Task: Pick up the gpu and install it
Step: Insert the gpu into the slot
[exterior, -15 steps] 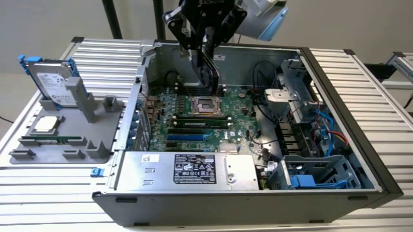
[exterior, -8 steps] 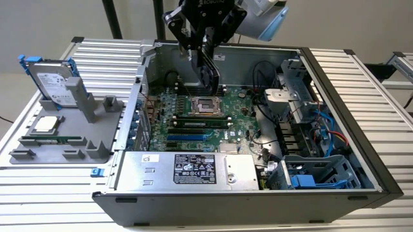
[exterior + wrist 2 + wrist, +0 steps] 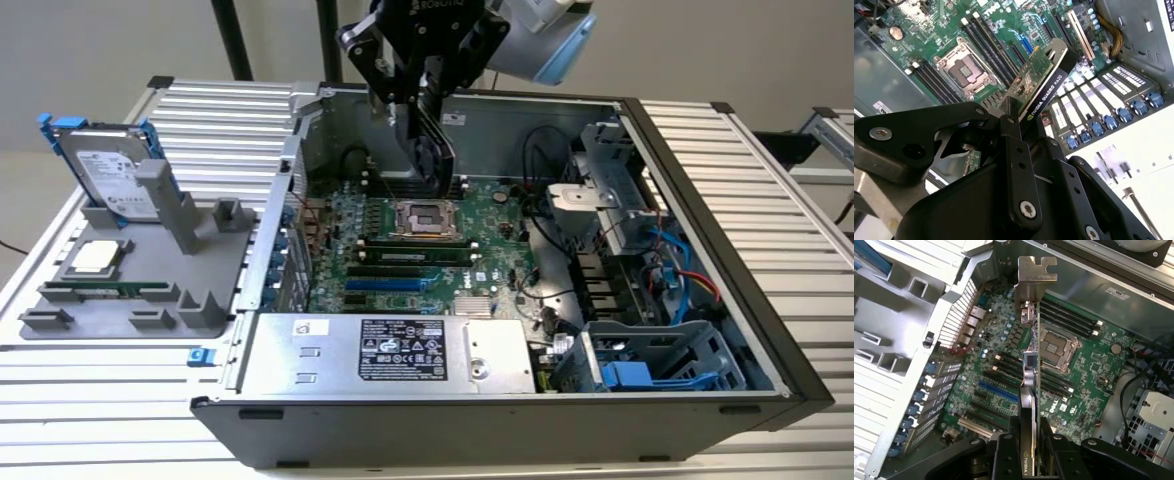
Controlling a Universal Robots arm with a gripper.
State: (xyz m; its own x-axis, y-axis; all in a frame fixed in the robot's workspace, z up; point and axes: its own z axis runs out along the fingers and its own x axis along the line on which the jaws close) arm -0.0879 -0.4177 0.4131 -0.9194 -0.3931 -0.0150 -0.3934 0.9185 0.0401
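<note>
Gripper (image 3: 427,115) on a robot arm hangs at the upper centre of the exterior view, clamped on the gpu (image 3: 435,155). The card is held on edge in the air over the motherboard (image 3: 400,262), inside an open computer case (image 3: 727,300) lying on its side. In the first wrist view the gpu (image 3: 1031,345) stands out from the gripper (image 3: 1031,445) with its silver end bracket (image 3: 1036,272) at the far end. It is clear of the board and passes beside the processor socket (image 3: 1056,345). The second wrist view shows the black fingers (image 3: 1013,145) pinching the gpu (image 3: 1043,82) across its two faces, green circuit side and black shroud side. At the lower centre of the exterior view, a boxed power supply (image 3: 387,350) sits in the case. At the frame's left a hard drive (image 3: 107,170) stands upright in a grey holder (image 3: 187,235) on the slatted surface (image 3: 80,420), well apart from the gpu.
</note>
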